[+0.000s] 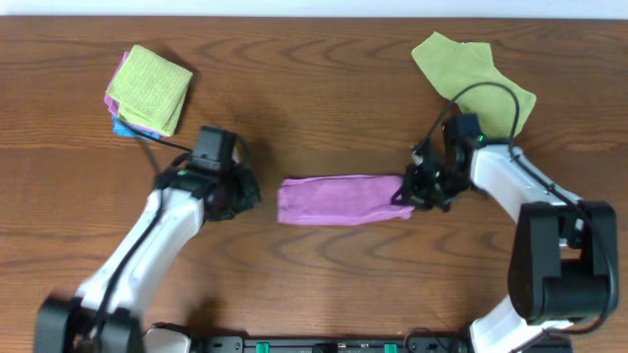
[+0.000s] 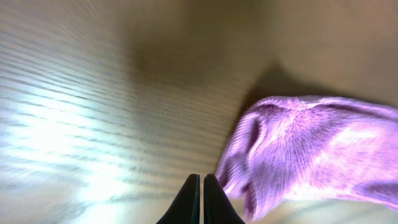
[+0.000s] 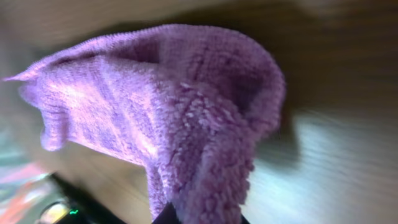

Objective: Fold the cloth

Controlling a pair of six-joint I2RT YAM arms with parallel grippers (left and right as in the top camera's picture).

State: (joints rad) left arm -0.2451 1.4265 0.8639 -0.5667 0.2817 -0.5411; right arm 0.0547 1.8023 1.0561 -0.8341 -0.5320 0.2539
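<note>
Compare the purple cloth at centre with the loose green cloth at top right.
The purple cloth lies as a long narrow strip; the green cloth lies spread and rumpled. The right gripper is shut on the purple cloth's right end; no gripper touches the green cloth. Both lie on the table.

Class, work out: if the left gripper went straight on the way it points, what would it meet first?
Probably the bare table. The left gripper, fingers shut, aims just beside the cloth and might brush its end; depth is unclear.
</note>
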